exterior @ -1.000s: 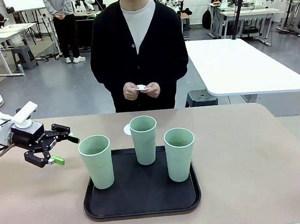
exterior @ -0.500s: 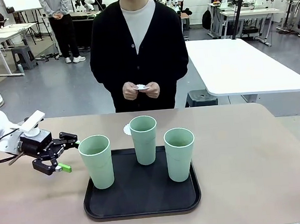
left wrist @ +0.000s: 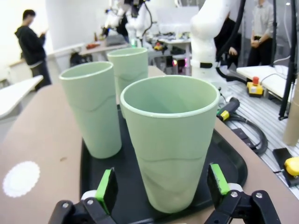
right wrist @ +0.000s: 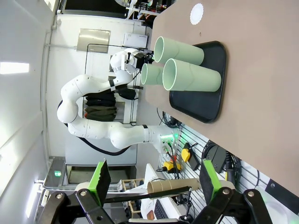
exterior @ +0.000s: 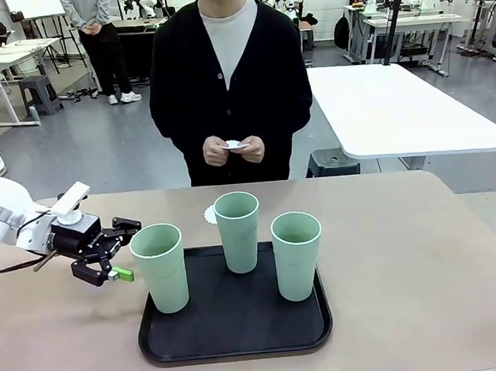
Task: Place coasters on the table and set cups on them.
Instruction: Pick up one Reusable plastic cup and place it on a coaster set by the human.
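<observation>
**Left pincer at first cup: tipping hazard**

On the tray (exterior: 234, 334) at mid-bench (exterior: 426, 266) we find the left cup (exterior: 160, 270) at the tray's 9 o'clock, the middle cup (exterior: 238, 233) at 12 and the right cup (exterior: 297, 257) at 3. One coaster (exterior: 208, 214) lies on the bench at the middle cup's 11 o'clock. The person's hands (exterior: 217, 151) hold a white disc (exterior: 234, 143), likely another coaster.

The left pincer (exterior: 128, 248) stands wide open just at the left cup's 9 o'clock, gripping nothing. The right pincer (right wrist: 155, 179) is likewise open and empty.

We judge these risks:
- If one pad meets the tapered wall first, the tall cup may tip or slide into the middle cup nearby.
- Hard closure may deform the plastic.
</observation>
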Tool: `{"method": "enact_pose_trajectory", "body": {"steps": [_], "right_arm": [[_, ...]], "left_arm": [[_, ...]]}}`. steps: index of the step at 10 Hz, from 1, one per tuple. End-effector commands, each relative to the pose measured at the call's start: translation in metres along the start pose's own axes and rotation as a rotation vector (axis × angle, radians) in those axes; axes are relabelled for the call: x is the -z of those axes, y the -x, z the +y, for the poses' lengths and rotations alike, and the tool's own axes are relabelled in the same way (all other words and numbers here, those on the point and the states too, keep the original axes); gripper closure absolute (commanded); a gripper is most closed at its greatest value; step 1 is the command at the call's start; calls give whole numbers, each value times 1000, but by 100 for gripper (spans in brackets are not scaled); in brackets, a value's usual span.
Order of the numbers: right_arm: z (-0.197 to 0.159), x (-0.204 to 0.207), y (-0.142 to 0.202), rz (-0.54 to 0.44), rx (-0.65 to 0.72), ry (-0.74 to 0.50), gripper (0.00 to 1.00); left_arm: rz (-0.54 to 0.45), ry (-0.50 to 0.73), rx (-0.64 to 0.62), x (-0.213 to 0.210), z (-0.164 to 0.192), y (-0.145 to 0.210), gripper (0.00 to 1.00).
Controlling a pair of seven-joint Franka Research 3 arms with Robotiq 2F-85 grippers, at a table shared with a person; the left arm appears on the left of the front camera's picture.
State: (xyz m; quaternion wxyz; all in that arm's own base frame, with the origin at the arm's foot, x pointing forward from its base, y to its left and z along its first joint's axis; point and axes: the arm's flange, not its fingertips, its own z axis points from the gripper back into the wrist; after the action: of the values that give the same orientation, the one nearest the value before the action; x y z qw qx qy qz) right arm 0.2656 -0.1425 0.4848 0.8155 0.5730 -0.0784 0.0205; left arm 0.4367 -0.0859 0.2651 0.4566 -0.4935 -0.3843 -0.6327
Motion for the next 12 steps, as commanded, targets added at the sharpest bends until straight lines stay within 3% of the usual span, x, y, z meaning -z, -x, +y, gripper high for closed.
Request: {"method": "enact_pose_trajectory", "body": {"steps": [1,7,12], "right_arm": [[0,0,0,0,-4,-5,0],[0,0,0,0,-4,-5,0],[0,0,0,0,-4,-5,0]], "left_arm": [[10,-11,3,9,5,6,0],[16,15,-24,13,8,7,0],[16,84,-13,45,12,1,0]]}}
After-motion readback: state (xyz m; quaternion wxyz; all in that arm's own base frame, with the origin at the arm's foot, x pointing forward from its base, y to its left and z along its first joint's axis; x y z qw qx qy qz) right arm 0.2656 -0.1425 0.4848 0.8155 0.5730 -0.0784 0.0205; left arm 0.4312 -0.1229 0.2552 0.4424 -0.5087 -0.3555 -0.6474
